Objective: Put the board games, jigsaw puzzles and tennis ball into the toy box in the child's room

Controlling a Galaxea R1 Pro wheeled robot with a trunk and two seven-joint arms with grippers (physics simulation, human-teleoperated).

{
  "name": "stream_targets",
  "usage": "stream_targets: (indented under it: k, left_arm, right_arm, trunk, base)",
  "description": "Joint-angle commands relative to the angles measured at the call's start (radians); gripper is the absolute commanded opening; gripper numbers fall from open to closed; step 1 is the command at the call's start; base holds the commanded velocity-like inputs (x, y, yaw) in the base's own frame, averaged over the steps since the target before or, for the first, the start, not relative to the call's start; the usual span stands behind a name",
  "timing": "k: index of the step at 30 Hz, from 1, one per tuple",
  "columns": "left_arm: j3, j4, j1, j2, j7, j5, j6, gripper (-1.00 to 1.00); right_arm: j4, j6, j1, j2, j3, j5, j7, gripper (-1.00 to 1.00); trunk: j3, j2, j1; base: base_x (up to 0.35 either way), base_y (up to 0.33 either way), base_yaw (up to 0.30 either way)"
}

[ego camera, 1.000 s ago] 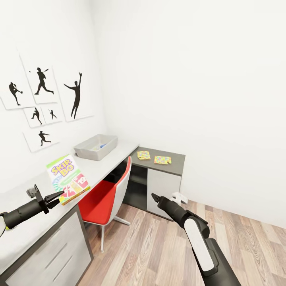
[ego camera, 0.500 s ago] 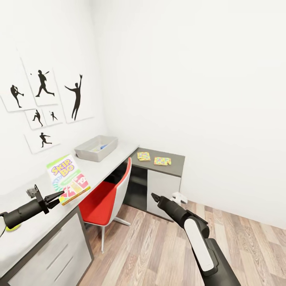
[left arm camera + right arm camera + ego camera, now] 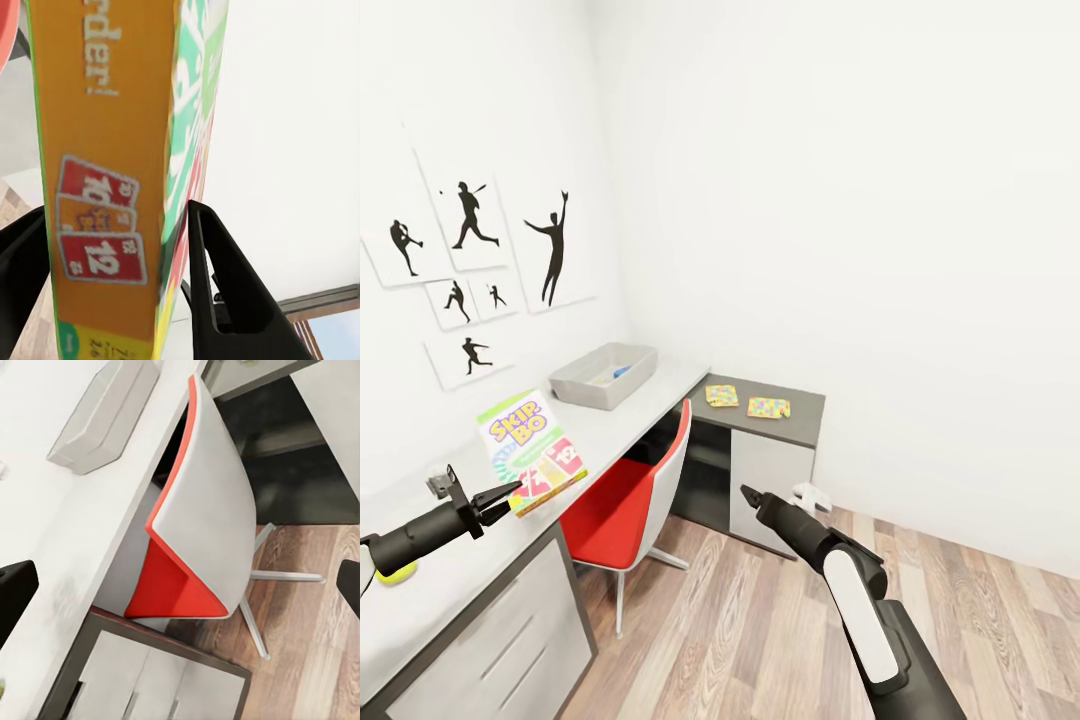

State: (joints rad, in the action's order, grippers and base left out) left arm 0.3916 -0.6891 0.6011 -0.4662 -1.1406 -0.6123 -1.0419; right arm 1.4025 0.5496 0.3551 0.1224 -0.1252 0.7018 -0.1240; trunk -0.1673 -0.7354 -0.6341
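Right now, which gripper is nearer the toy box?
Left. The left gripper holds the Skip-Bo box over the table, short of the toy box. The right gripper hangs open over the floor to the right of the chair.

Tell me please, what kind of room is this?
Probably a child's bedroom or study corner: black sports silhouette pictures hang on the wall, a red chair stands at a long desk, and colourful jigsaw puzzles and a toy box lie on it.
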Motion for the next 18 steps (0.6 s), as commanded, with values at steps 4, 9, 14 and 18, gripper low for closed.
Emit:
stream_targets:
  k: [4, 9, 14, 18]
  left_arm:
    - [0.001, 0.000, 0.001, 0.001, -0.004, 0.002, -0.004, -1.00]
    - [0.001, 0.000, 0.002, 0.001, -0.004, 0.002, -0.004, -1.00]
    - [0.001, 0.000, 0.001, 0.001, -0.004, 0.001, -0.003, -1.00]
    - [0.001, 0.000, 0.002, 0.001, -0.004, 0.002, -0.003, -1.00]
  right_arm:
    - [0.002, 0.003, 0.001, 0.000, -0.001, 0.010, -0.009, 1.00]
    - [0.004, 0.003, 0.001, 0.000, -0.001, 0.010, -0.009, 1.00]
    - [0.004, 0.003, 0.001, 0.000, -0.001, 0.010, -0.009, 1.00]
    - [0.004, 0.003, 0.001, 0.000, -0.001, 0.010, -0.009, 1.00]
  trunk:
    - [0.011, 0.027, 0.015]
    - [0.027, 0.062, 0.034]
    - [0.042, 0.097, 0.053]
    - [0.055, 0.125, 0.069]
  base:
    - [0.000, 0.000, 0.000]
    - [0.000, 0.000, 0.000]
    - [0.000, 0.000, 0.000]
    - [0.000, 0.000, 0.000]
